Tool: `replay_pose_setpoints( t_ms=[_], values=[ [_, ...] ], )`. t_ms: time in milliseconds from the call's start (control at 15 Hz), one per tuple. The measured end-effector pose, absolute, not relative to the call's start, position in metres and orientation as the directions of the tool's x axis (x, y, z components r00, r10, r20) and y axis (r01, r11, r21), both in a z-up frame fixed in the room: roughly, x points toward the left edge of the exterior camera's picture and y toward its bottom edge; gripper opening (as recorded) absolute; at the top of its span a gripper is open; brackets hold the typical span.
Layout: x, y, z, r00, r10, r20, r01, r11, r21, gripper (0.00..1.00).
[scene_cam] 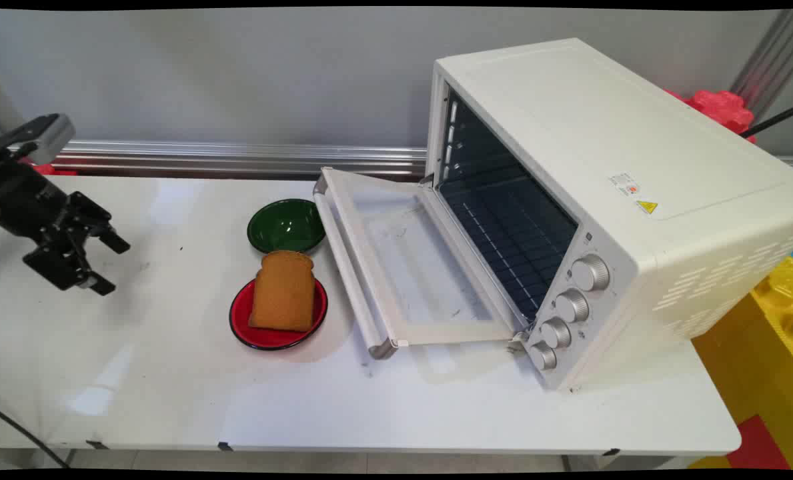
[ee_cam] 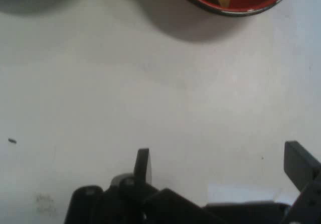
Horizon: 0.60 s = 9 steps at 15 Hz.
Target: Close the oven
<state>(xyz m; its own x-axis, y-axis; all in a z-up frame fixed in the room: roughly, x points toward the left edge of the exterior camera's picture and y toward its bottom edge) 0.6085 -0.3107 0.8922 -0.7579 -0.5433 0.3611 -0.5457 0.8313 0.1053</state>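
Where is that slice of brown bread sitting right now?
In the main view the brown bread slice lies on the round red plate, left of the white toaster oven's open door and just in front of the green bowl.

A white table (scene_cam: pixel 169 387) stands before a grey wall (scene_cam: pixel 236 73), with a ribbed aluminium rail (scene_cam: pixel 236 157) running along the wall at the table's far edge. On the table's right half sits a white toaster oven (scene_cam: pixel 636 167), its glass door (scene_cam: pixel 409 260) folded down flat toward the left. Just left of the door lie two dishes: a round green bowl (scene_cam: pixel 285 225) behind, a round red plate (scene_cam: pixel 263 333) in front, nearly touching. A brown slice of bread (scene_cam: pixel 283 291) lies on the plate. The black two-finger gripper (scene_cam: pixel 106 263) hangs at the far left, well apart from the dishes, above bare table.
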Motion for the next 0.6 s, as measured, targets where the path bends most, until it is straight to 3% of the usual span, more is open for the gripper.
replay_pose_setpoints(
  t_ms=[600],
  values=[
    [0.554, -0.339, 0.897, -0.645, -0.572, 0.507, -0.618, 0.781, 0.095, 1.00]
  ],
)
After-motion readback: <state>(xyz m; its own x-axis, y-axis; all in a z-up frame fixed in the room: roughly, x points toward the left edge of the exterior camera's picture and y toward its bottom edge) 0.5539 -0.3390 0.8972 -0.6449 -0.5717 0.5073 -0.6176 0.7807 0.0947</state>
